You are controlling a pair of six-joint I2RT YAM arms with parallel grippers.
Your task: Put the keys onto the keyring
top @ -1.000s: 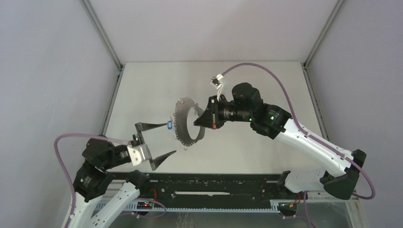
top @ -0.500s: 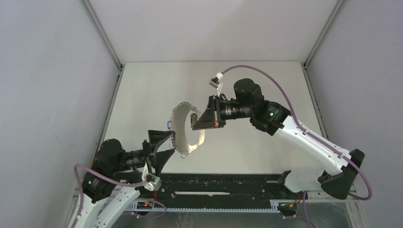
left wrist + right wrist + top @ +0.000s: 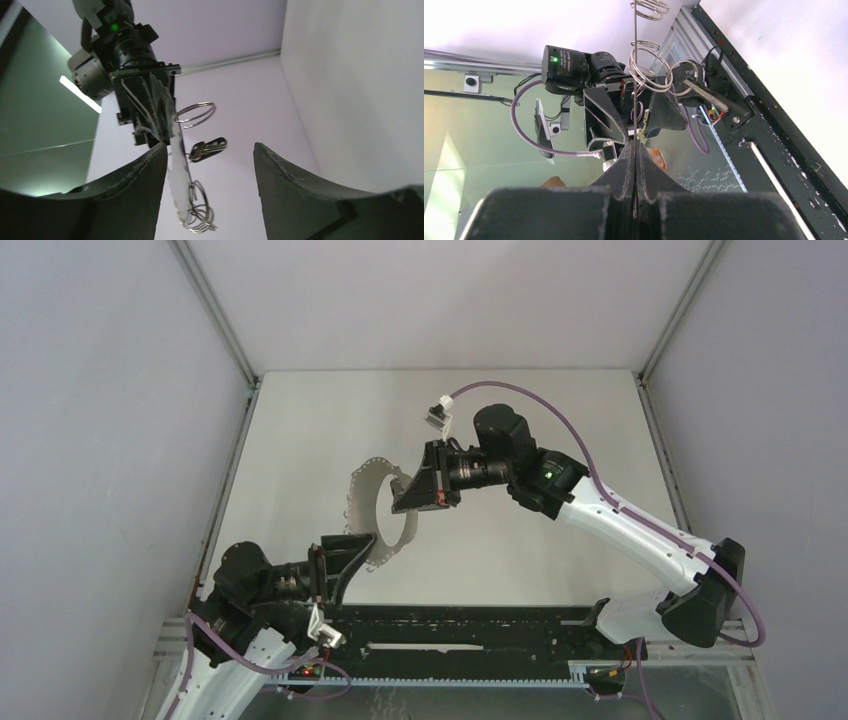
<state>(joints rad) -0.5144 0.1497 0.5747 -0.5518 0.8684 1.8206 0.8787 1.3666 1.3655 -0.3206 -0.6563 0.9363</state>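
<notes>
Pale grey walls [image 3: 100, 390] close in a light table [image 3: 560, 410]. A large thin grey flat keyring [image 3: 177, 175] with a row of small rings along its edge hangs in the air over the middle of the table, a little toward 9 o'clock. It stands on its edge. The right gripper [image 3: 635, 150] comes from 3 o'clock and is closed flat on its thin rim. One small key with a black head and a short silver blade [image 3: 699, 92] hangs from one of the small rings.

The left gripper [image 3: 209, 145] is at 7 o'clock of the keyring, its fingers spread apart and holding nothing. The key hangs in front of the gap, and I cannot tell how far away.

Compared with one second ago, the left arm has moved down and turned, and its fingers are less wide. The right arm has carried the keyring slightly toward 9 o'clock.
</notes>
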